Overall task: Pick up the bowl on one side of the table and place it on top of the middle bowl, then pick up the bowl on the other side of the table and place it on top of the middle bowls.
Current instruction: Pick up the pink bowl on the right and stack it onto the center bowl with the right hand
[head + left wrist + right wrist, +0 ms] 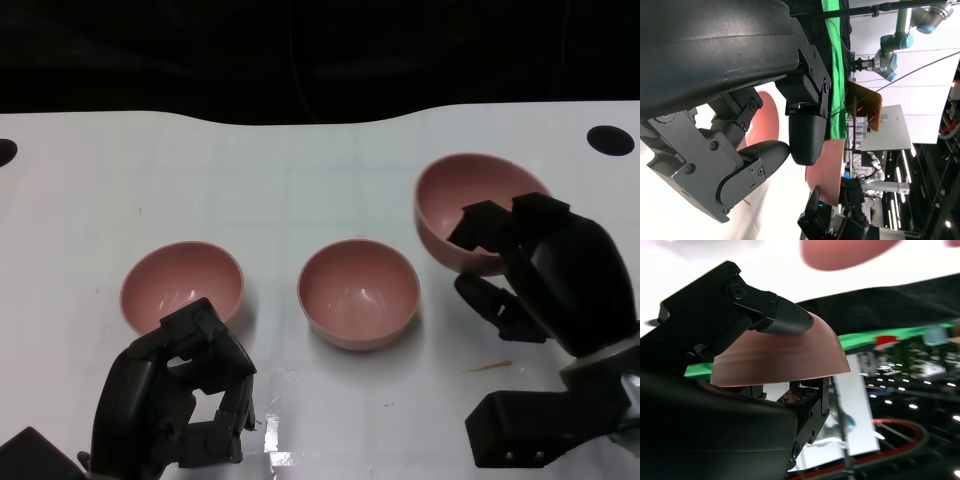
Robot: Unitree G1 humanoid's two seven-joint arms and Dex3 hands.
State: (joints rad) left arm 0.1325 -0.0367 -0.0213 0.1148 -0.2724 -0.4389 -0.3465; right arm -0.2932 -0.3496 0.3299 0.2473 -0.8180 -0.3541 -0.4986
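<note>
Three pink bowls show in the head view. The left bowl [182, 284] and the middle bowl [358, 293] sit upright on the white table [300, 180]. The right bowl [468, 212] is tilted and lifted off the table, and my right hand [545, 270] grips its near rim, fingers over the edge. The right wrist view shows that bowl [785, 357] pinched between the fingers [782, 320]. My left hand [185, 390] hovers just in front of the left bowl, fingers curled, holding nothing. In the left wrist view, a bowl [762, 122] shows pink behind the fingers [807, 135].
Two black round holes mark the table's far corners, one at the right [610, 139]. A small brown smear [487, 367] lies on the table near my right hand. The table's far edge meets a dark background.
</note>
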